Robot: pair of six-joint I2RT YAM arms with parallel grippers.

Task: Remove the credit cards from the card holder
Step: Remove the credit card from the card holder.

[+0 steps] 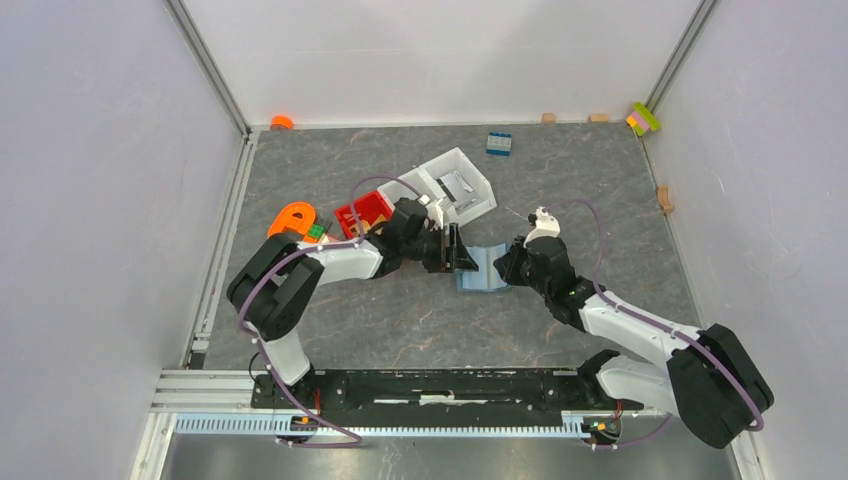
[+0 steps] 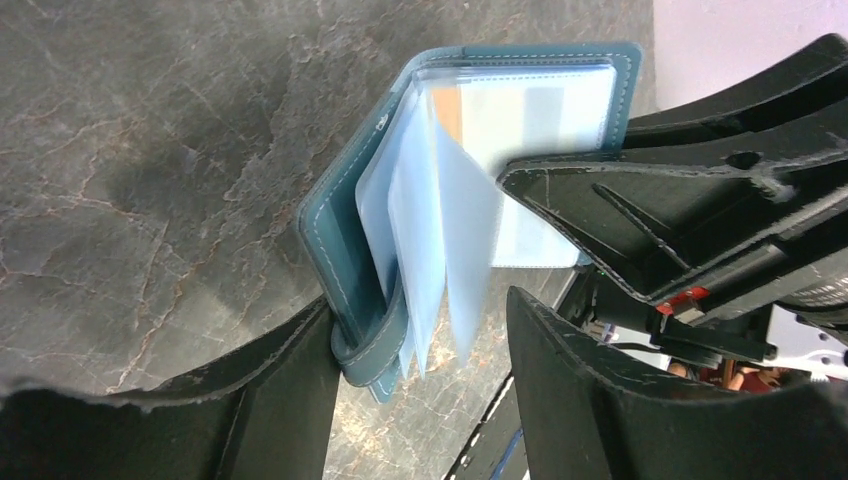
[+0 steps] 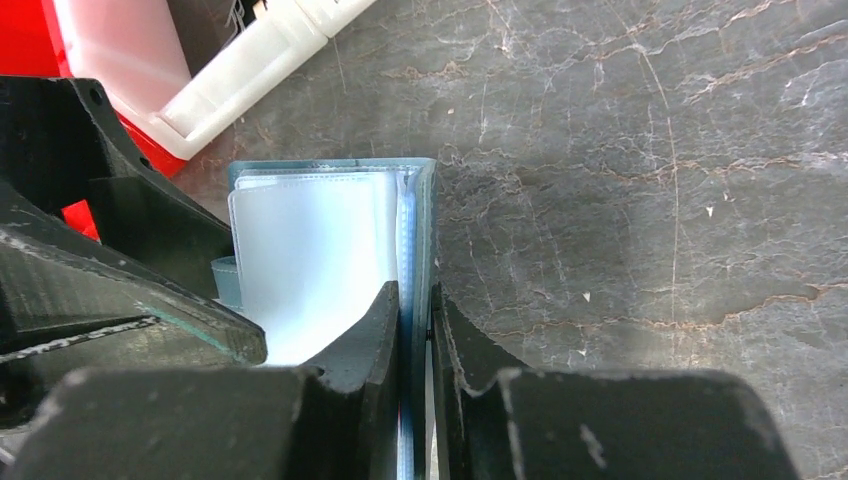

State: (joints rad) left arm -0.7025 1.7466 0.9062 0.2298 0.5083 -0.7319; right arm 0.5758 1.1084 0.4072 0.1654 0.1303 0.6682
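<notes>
The teal card holder (image 1: 478,276) lies open in the middle of the table between both arms. My right gripper (image 3: 418,300) is shut on one edge of its cover and holds it upright. In the left wrist view the card holder (image 2: 330,230) fans out its clear plastic sleeves (image 2: 440,220). The orange edge of one of the credit cards (image 2: 447,108) shows inside a sleeve. My left gripper (image 2: 420,315) is open around the strap and the loose sleeves, its left finger (image 2: 280,380) against the cover. From above, the left gripper (image 1: 460,252) and right gripper (image 1: 503,265) face each other across the holder.
A white bin (image 1: 455,185) and a red box (image 1: 362,212) stand just behind the left arm, with an orange object (image 1: 293,218) to their left. A blue studded brick (image 1: 498,143) lies near the back wall. Small blocks sit along the back and right edges.
</notes>
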